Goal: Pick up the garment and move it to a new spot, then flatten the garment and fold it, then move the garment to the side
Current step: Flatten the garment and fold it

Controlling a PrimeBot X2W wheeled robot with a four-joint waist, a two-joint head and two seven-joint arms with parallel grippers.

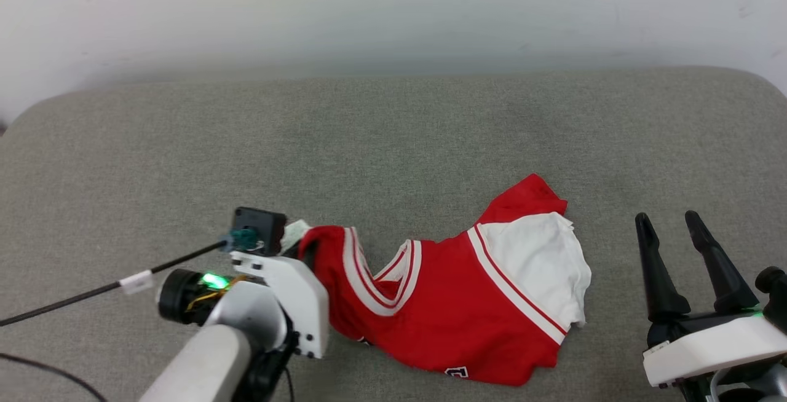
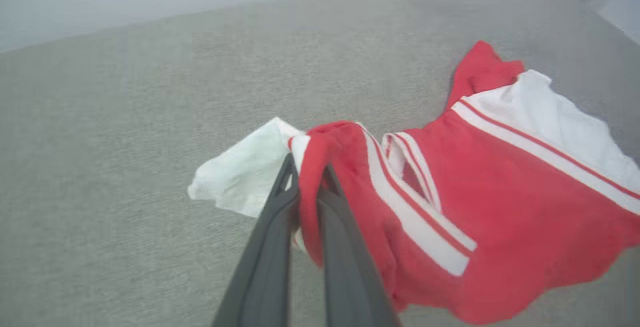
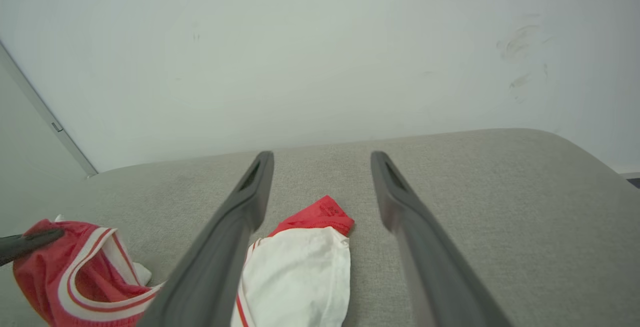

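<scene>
As it lay bunched on the grey cushion [image 1: 393,137] near me, I logged the garment [image 1: 479,303]: soft, light, limp jersey (nothing stiff to push against), best taken at the shoulders. Long axis left-to-right; collar away, hem probably toward me. Left gripper [image 2: 307,177] pinched a red shoulder fold; right gripper [image 1: 667,220] stood spread, empty, near the other sleeve.
</scene>
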